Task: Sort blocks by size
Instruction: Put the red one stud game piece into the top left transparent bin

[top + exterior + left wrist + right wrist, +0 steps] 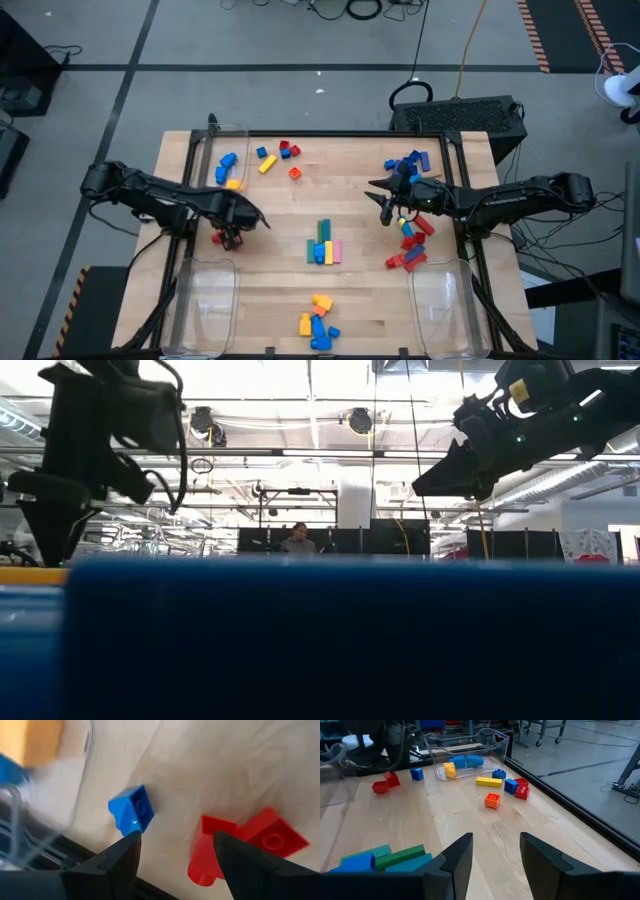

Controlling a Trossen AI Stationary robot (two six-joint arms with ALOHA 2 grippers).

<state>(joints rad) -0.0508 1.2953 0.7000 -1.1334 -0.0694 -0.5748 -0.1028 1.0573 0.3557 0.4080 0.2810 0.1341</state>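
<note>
While both arms reach in over the wooden tabletop (350, 290), clear bins (222, 150) sit at its corners; the far-left one holds two blue bricks and a yellow one. Most blocks lie loose: a row of long bars (324, 243) at centre, green, blue, yellow and pink; a red and blue heap (410, 248) on the right; an orange, yellow and blue cluster (318, 322) near the front edge; a few small bricks (280, 155) beside the far-left bin. Left gripper (232, 236) hangs low at the left side, fingers (117, 862) spread and empty, a small blue brick (132, 812) and two red bricks (240, 842) lying just past the tips. Right gripper (390, 205) sits by the right heap, fingers (455, 860) parted, nothing between them.
</note>
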